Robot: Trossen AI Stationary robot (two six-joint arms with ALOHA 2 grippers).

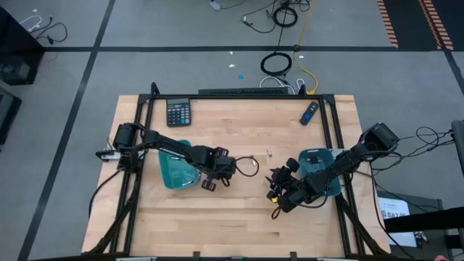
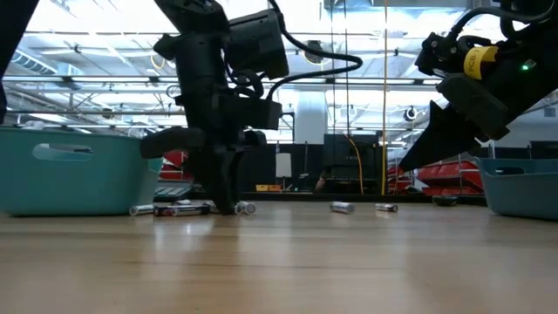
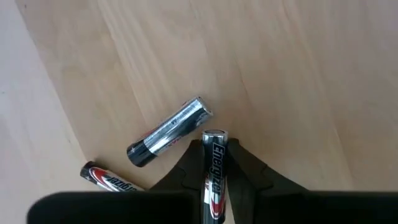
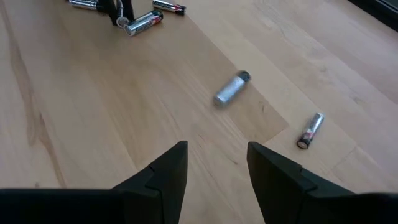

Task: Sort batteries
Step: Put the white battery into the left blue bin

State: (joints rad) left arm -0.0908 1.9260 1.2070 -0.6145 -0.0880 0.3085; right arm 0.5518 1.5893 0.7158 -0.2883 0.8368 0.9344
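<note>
While the left gripper (image 3: 213,186) clenches one battery (image 3: 214,168) between its fingers down on the table (image 1: 239,217), just right of the left teal tray (image 1: 174,170), another battery (image 3: 169,131) lies just beside it; the right gripper (image 4: 217,168) hovers released, two batteries (image 4: 231,89) ahead of it

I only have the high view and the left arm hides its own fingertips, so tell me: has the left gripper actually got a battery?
Observer: Yes. In the left wrist view the left gripper is shut on a battery standing between its fingers.
Operator: Anything lying close to it?
Observer: A second battery lies loose on the wood beside the held one, not gripped.
Operator: And the right gripper?
Observer: The right gripper is open and empty above the table, with a silver battery ahead of it.
</note>
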